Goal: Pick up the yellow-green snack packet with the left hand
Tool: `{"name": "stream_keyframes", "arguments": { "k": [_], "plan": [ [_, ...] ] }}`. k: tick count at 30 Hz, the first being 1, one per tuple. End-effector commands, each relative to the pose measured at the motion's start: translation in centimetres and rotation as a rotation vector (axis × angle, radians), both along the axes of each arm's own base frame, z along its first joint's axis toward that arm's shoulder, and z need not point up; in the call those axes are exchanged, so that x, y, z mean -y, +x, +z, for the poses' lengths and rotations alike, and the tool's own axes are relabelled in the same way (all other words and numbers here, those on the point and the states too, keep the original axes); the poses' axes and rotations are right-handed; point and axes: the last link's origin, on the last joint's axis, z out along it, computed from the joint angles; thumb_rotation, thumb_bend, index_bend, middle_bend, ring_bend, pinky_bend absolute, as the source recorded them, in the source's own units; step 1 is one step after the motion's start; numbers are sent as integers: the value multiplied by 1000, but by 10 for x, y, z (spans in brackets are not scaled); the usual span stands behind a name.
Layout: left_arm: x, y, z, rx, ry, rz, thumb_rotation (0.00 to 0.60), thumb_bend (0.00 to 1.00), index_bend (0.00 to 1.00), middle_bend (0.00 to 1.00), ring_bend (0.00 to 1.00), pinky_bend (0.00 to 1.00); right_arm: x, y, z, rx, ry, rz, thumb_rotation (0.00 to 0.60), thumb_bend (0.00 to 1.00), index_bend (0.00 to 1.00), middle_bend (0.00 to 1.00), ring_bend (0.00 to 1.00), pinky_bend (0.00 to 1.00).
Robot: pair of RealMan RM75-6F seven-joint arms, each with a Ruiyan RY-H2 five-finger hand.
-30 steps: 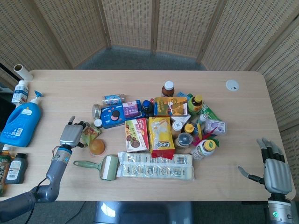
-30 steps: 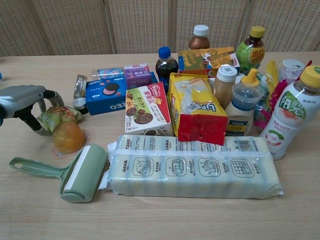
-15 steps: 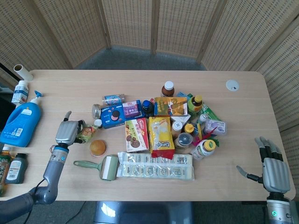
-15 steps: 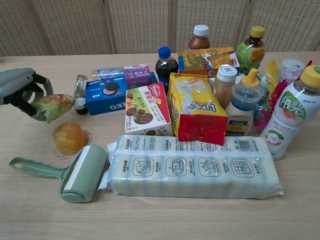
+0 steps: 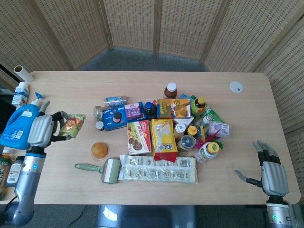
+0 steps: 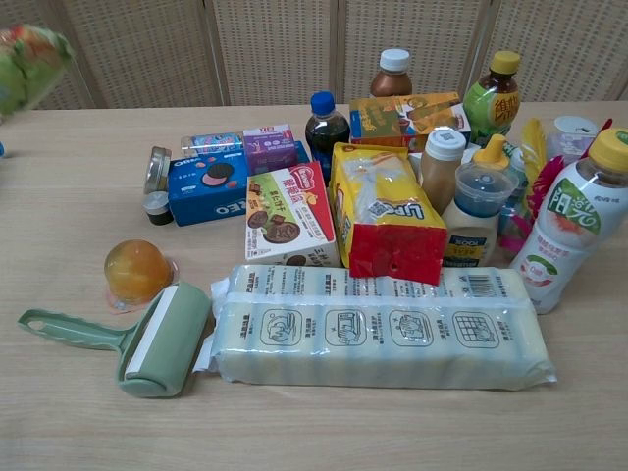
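I had the left hand (image 5: 42,131) clamped around the yellow-green snack packet (image 5: 72,123), holding it up off the table (image 5: 142,85), well left of the orange jelly cup (image 5: 99,150) and just right of the blue detergent bottle (image 5: 21,124). In the chest view the packet (image 6: 27,59) showed blurred at the top-left corner. My right hand (image 5: 270,172) hung released, fingers spread, far right of the jelly cup.
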Motion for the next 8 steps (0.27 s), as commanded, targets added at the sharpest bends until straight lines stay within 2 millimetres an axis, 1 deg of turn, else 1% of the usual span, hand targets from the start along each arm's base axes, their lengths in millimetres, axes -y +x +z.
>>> {"name": "stream_keyframes", "arguments": {
  "k": [1,4,8],
  "plan": [
    [2,11,27,85,60,-28,600,0,618,841,835,0,2,2,-4,3,8,7,393,149,0,0,0,0],
    [-2,19,36,123,81,-51,600,0,618,838,833,0,5,3,-7,7,10,9,392,149,0,0,0,0],
    [-6,27,37,134,77,-70,600,0,617,837,830,0,7,3,-8,7,13,3,388,150,0,0,0,0]
  ]
}}
